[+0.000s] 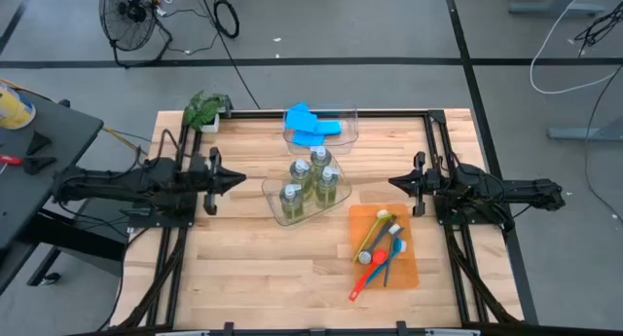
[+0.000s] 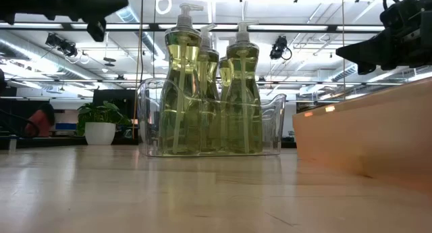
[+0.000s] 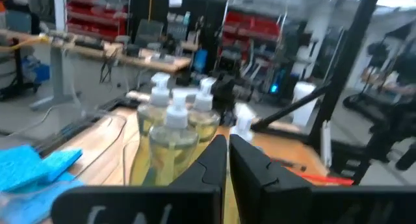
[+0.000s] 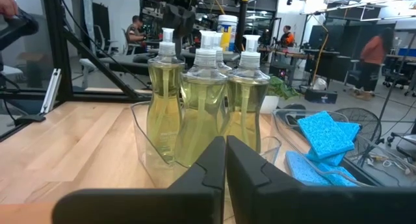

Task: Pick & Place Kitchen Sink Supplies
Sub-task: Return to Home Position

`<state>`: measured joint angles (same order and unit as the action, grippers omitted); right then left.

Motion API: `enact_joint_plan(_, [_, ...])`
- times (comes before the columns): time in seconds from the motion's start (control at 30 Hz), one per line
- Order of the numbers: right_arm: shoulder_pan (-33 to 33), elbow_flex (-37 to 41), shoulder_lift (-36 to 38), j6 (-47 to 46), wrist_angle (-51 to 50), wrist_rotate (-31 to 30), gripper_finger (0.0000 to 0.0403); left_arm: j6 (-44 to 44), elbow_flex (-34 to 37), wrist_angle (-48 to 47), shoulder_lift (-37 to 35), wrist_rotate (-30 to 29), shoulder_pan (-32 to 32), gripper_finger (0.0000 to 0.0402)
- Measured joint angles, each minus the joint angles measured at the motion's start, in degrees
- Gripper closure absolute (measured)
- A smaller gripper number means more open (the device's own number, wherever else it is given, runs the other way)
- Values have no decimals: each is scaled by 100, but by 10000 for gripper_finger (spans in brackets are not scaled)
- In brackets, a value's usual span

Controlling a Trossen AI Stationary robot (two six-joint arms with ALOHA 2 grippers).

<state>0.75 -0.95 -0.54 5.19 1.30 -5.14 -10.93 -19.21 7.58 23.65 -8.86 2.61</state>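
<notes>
my left gripper point(image 1: 239, 180) hangs just to the left of the middle clear bin point(image 1: 270, 193), fingers pressed together and holding nothing. my right gripper point(image 1: 393, 183) hangs to the right of that bin, also pressed together and empty. four pump bottles point(image 1: 328, 182) stand upright inside this bin. the blue sponges point(image 1: 311, 125) lie in a second clear bin point(image 1: 348, 122) just beyond it. the dish brushes point(image 1: 378, 248) lie on the orange tray point(image 1: 409, 270) just beside it, on my right arm's side.

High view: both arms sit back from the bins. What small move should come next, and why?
Probably just ease both arms into rest and stop. The left pincer and right pincer are shut, empty and apart from everything. The pump bottles stand in the middle clear bin, the blue sponges lie in the far bin, and the brushes lie on the orange tray; none lies loose.
</notes>
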Motion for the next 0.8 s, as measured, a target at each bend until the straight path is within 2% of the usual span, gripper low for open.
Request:
enact_joint_plan(0.1, [0, 0, 0, 1, -1, 3, 388, 12, 248, 380, -329, 160, -51, 378])
enact_joint_plan(0.53, [0, 0, 0, 2, 0, 4, 388, 307, 1210, 526, -1794, 271, -87, 378])
enact_joint_plan(0.8, [0, 0, 0, 2, 0, 4, 388, 265, 1785, 585, -2363, 271, -90, 378])
